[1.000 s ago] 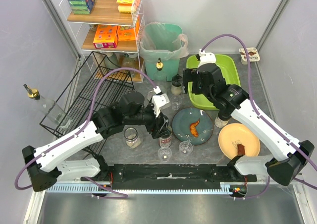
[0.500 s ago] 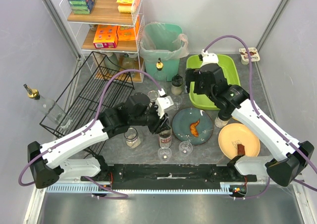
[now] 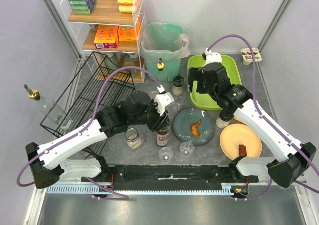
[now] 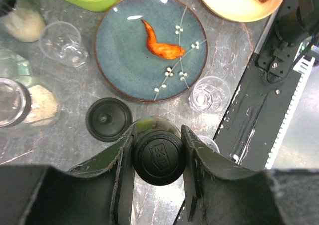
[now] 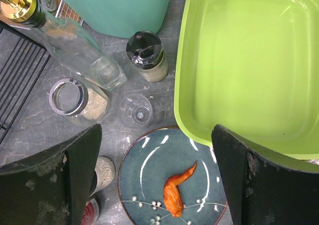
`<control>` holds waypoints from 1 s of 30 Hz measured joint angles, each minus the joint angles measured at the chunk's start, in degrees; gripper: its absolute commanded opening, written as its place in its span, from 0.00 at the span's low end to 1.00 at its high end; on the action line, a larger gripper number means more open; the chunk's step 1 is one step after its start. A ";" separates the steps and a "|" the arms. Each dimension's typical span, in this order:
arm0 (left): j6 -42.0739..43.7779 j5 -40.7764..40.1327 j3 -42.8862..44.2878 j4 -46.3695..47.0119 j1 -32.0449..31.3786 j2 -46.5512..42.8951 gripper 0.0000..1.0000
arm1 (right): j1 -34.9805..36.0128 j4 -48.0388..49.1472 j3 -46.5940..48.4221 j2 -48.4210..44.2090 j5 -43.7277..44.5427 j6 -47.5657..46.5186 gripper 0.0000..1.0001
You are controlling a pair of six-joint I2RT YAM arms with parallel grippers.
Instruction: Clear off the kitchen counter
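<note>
At bottom centre of the left wrist view, left gripper (image 4: 158,135) is clamped on the black-capped jar (image 4: 158,159) over the grey desk (image 4: 227,46), right gripper (image 5: 155,135) wide open; lift straight, glasses (image 4: 210,94) crowd it

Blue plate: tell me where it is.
Top view, centre: blue plate on the kitchen counter, in front of the lime-green tub, left of the yellow plate.

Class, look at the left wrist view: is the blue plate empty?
No, an orange piece of food lies on the blue plate.
</note>
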 measured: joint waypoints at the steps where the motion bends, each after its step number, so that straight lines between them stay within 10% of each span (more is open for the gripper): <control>1: -0.17 -0.72 1.09 -0.79 0.00 0.00 0.02 | -0.04 0.00 0.00 0.00 -0.07 0.00 0.98; 25: -3.96 -30.05 37.09 -17.94 0.15 4.55 0.01 | -0.81 0.04 0.00 -1.36 -0.15 0.00 0.98; 30: -3.65 -30.88 43.06 -19.85 9.01 8.94 0.02 | -1.11 0.42 0.00 -1.36 -0.26 -0.02 0.98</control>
